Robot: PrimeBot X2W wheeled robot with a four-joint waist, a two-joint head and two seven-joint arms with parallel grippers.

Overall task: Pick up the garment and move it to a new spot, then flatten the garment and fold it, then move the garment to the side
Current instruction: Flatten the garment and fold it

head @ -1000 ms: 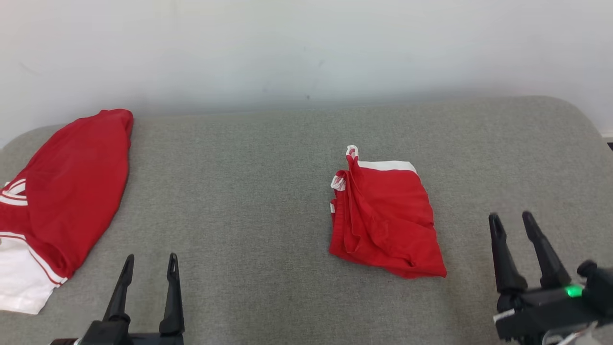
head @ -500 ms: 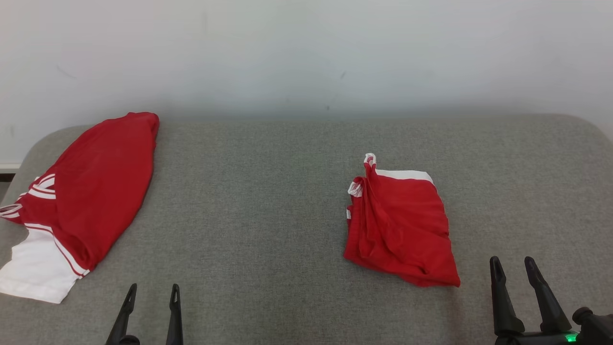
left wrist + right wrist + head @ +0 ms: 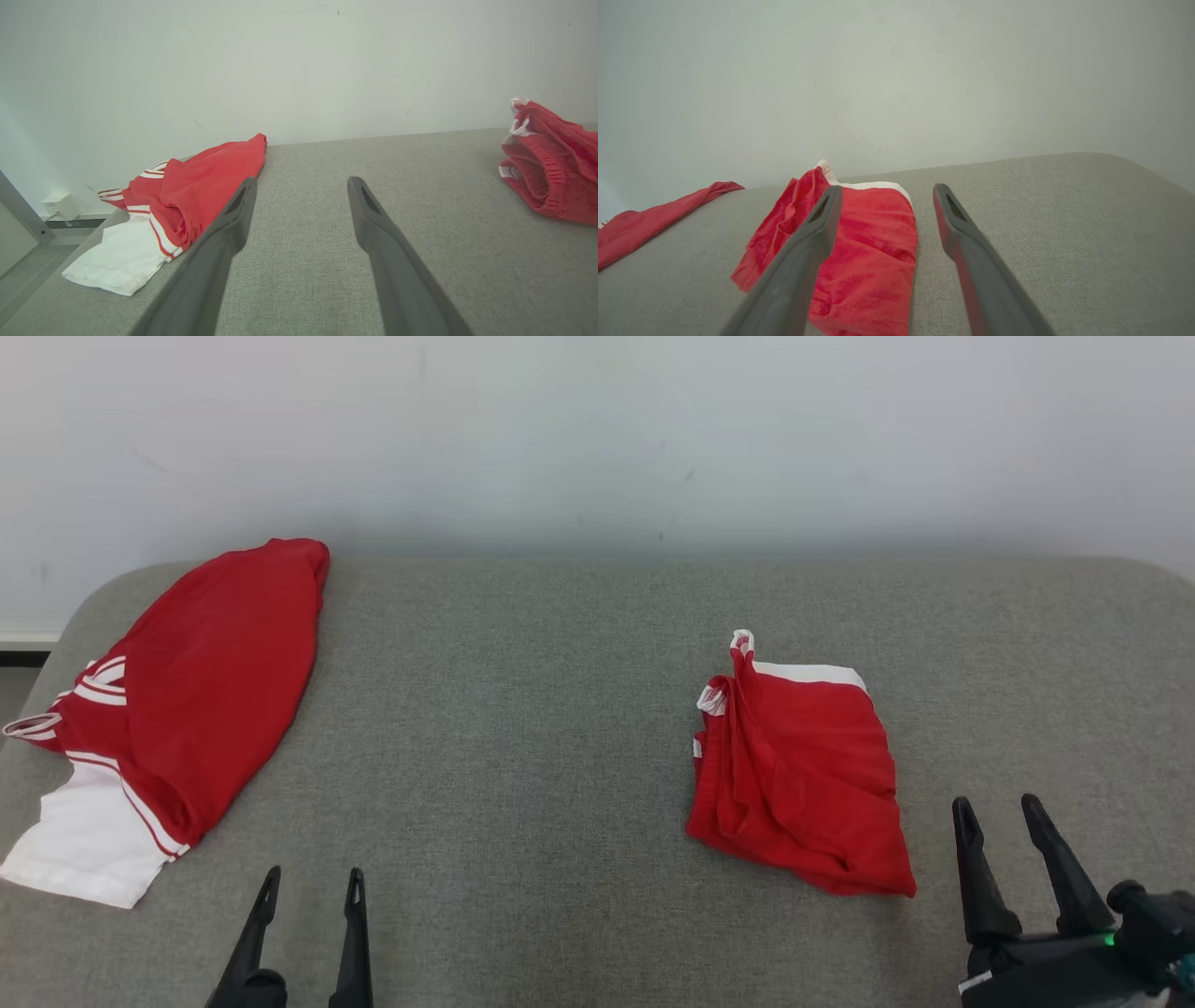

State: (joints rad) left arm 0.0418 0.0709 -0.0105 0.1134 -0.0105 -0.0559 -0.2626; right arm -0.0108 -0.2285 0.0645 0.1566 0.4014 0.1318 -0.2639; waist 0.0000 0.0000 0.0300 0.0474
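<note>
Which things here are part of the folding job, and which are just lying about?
Job (likely):
folded red garment, nearest the right gripper
left gripper
both grippers open, holding nothing

Lying about (likely):
red-and-white garment, far left
small white box by the wall

Left gripper (image 3: 314, 873): low at the near left of the head view, jaws spread wide, nothing between them.
Left fingers (image 3: 254, 933): two long dark fingers pointing toward the far side, leaning slightly right, their bases cut off by the bottom edge.
Right gripper (image 3: 994, 800): near right corner, jaws spread wide, empty.
Right fingers (image 3: 977, 887): dark and tapered, tips leaning left as they reach far.
Right wrist (image 3: 1055, 971): dark housing at the finger bases, a small green light lit.
Wrist views: each pair of fingers rises with a wide gap, tips touching nothing.
</note>
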